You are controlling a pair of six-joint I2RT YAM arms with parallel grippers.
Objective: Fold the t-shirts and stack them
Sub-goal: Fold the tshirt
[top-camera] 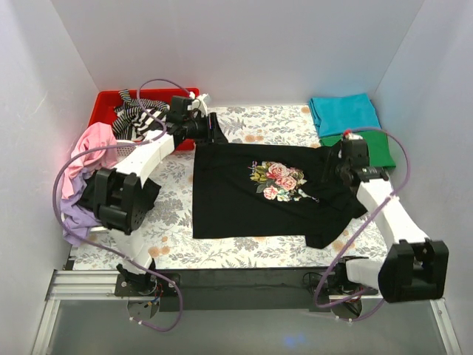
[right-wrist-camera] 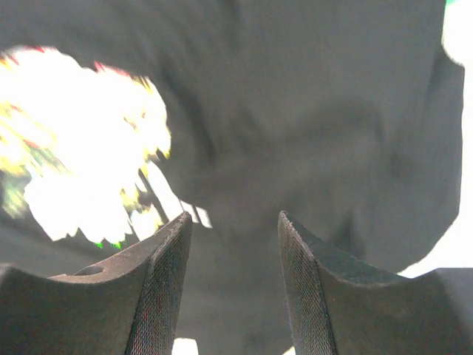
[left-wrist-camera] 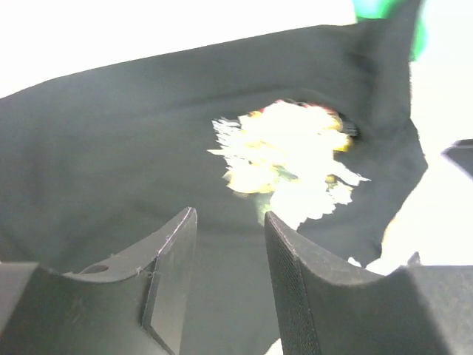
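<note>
Far L, well out from the left gripper's (top-camera: 213, 129) fingers (left-wrist-camera: 174, 251): heap of t-shirts, pink tee (top-camera: 92, 144) on top, lilac tee (top-camera: 74, 222) below it, nearer the arm bases. Behind the heap is the red bin (top-camera: 107, 100) w/ striped tee (top-camera: 137, 111) in it, just L of those fingers

Left gripper is at the far-L corner of the black tee (top-camera: 244, 200). Wrist cam: fingers part open, clear gap betw them, nothing pinched. Black cloth lies spread out beyond & below the tips

Black tee lies mostly flat on the floral table cover (top-camera: 251, 122), mid-table, betw the two sets of fingers, print side up. Rose print (top-camera: 279, 180) is R of the left fingers & just L of the right ones; it's blown out to white in both wrist views. Tee's near-R part is bunched & folded over, one corner pointing toward the bases

Right gripper (top-camera: 334, 166) is over the tee's R side, by the sleeve. Wrist cam: fingers (right-wrist-camera: 159, 281) apart, moderate gap, nothing betw the pads. Black cloth fills the view just past the tips; can't tell if tips touch it

R of & beyond the right fingers: teal tee (top-camera: 344, 111), folded, far-R corner, near but apart from them. Green tee (top-camera: 380, 148), folded, touches the teal one's near edge & lies just beside the gripper
</note>
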